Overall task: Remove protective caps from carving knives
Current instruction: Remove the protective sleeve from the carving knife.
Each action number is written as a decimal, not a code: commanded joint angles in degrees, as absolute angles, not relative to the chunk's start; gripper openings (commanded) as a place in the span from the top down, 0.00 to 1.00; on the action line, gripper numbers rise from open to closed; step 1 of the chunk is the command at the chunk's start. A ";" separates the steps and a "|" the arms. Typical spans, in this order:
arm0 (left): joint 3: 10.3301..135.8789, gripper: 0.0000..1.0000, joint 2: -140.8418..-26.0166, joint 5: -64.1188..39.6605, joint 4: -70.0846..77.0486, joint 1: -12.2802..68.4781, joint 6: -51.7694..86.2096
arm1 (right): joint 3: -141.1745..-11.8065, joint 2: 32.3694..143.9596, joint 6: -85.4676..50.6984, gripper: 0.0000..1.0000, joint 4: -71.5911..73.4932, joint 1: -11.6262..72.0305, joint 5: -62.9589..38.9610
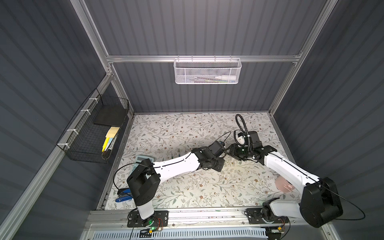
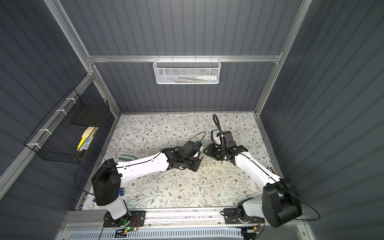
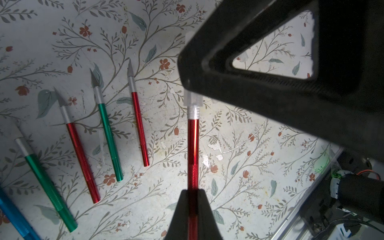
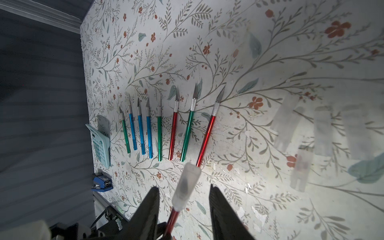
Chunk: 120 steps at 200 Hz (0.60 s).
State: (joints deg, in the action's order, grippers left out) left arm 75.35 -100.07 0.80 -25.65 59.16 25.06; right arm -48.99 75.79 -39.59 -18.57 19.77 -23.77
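Right gripper (image 4: 184, 188) straddles the cap (image 4: 188, 180), jaws apart, not yet touching it.
Your left gripper (image 3: 192, 194) is clamped on the red knife (image 3: 193, 145), held just beside the row of bare knives (image 4: 159, 133); close off-centre and you could push the cap sideways, twisting the knife in that grip.

Open far half of the tabletop (image 1: 176, 128); mid-table obstacles: knife row (image 4: 159, 135), loose caps (image 4: 323, 133), calculator (image 4: 101, 143).
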 commanded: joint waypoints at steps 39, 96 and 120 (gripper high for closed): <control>74.58 1.00 -97.74 0.53 -25.38 58.56 24.10 | -50.58 76.96 -40.61 0.62 -17.25 20.65 -23.65; 74.16 1.00 -97.56 0.01 -24.96 58.54 24.35 | -50.80 77.63 -40.80 0.64 -17.02 20.87 -23.68; 74.17 1.00 -97.56 0.00 -24.95 58.46 24.38 | -50.90 77.70 -40.78 0.65 -16.96 21.08 -23.57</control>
State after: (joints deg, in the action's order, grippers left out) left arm 74.96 -99.11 0.78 -25.61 58.87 25.06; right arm -49.56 77.41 -40.16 -17.30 20.60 -23.79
